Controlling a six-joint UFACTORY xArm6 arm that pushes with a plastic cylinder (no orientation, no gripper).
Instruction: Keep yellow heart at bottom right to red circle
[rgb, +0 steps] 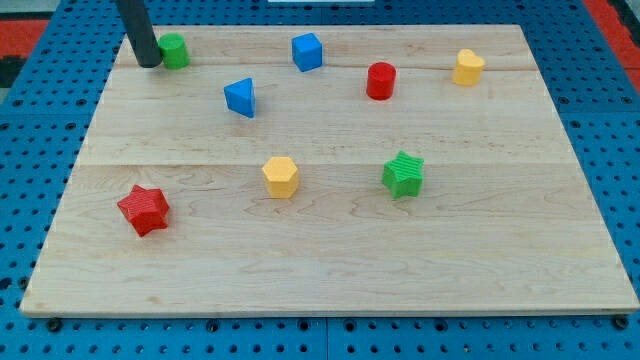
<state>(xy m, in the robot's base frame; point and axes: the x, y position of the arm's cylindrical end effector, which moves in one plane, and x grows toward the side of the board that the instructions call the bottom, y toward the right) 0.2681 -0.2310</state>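
Note:
The yellow heart (467, 67) sits near the view's top right. The red circle (380, 80) stands to its left and slightly lower, with a gap between them. My tip (148, 63) is at the view's top left, touching or almost touching the left side of a green circle (174, 50). It is far left of both the red circle and the yellow heart.
A blue cube (307, 51) is at the top centre and a blue triangle (241, 97) below and left of it. A yellow hexagon (281, 177) and a green star (403, 174) sit mid-board. A red star (144, 209) is at the lower left. The wooden board (330, 280) ends at blue pegboard.

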